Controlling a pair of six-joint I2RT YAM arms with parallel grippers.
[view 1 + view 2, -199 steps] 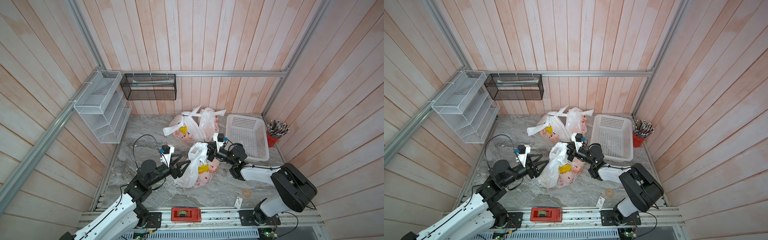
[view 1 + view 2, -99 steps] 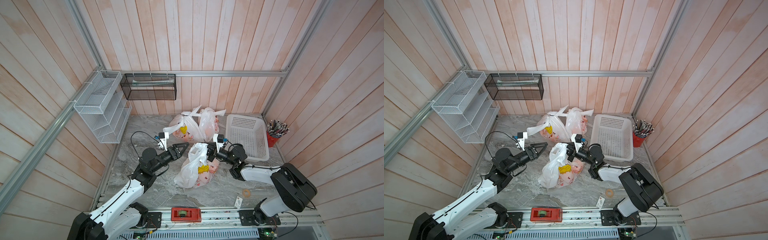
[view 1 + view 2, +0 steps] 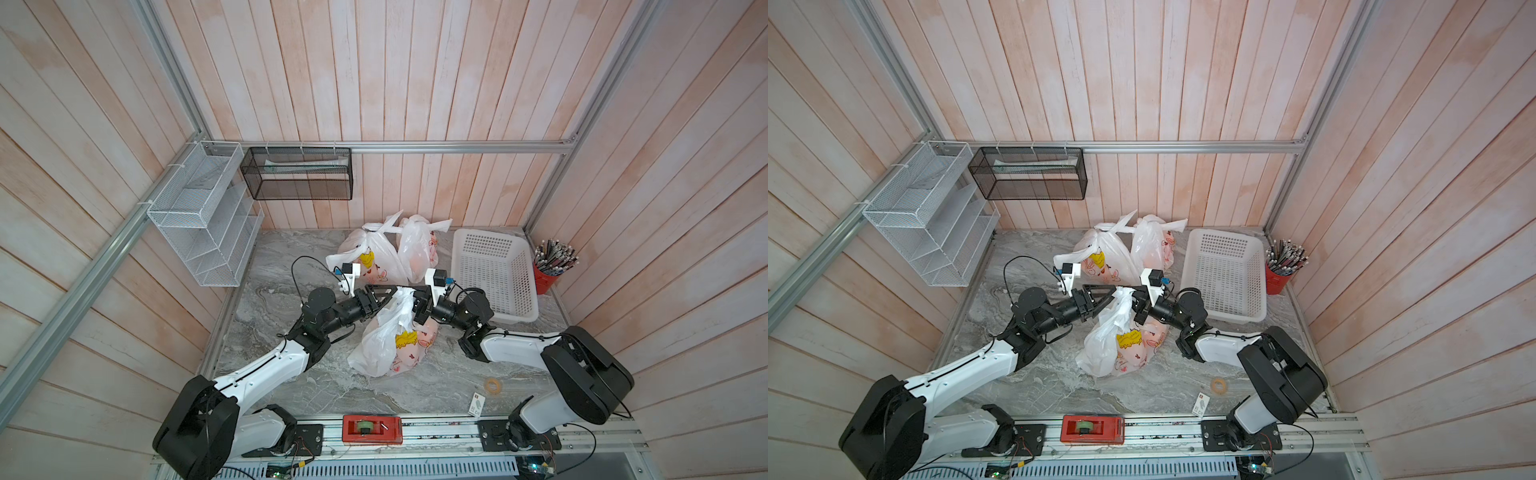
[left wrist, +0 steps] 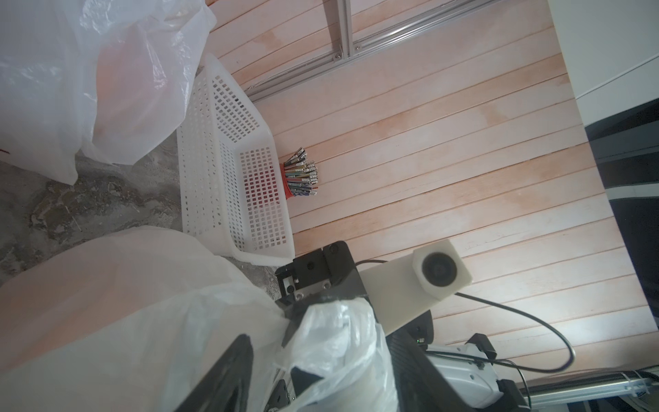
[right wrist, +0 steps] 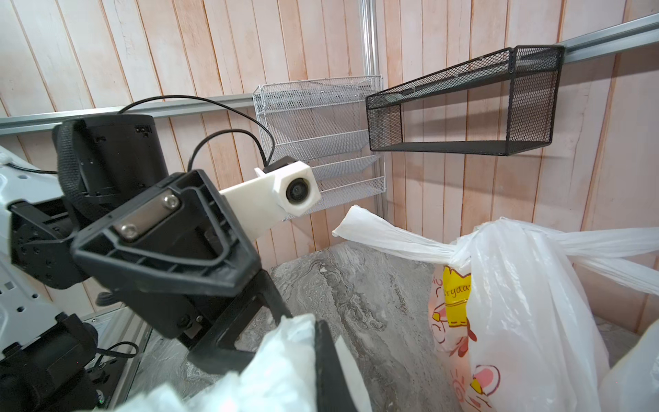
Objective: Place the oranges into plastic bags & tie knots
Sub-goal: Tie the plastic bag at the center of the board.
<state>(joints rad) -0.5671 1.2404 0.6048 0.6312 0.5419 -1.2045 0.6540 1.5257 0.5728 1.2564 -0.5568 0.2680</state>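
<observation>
Left end effector [image 3: 390, 295]: jaws apart, straddling the handle [image 3: 402, 300] of the front bag [image 3: 390, 349].
Right end effector [image 3: 415, 309]: clamped on that handle.
Risk: thin film slips free; knot fails.

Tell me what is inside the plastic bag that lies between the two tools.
Through the thin plastic bag, orange-pink rounded shapes show, likely oranges. Print and folds cover them, so their number is hidden.

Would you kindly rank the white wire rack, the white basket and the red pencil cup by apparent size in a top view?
Largest to smallest:
white wire rack
white basket
red pencil cup
</observation>
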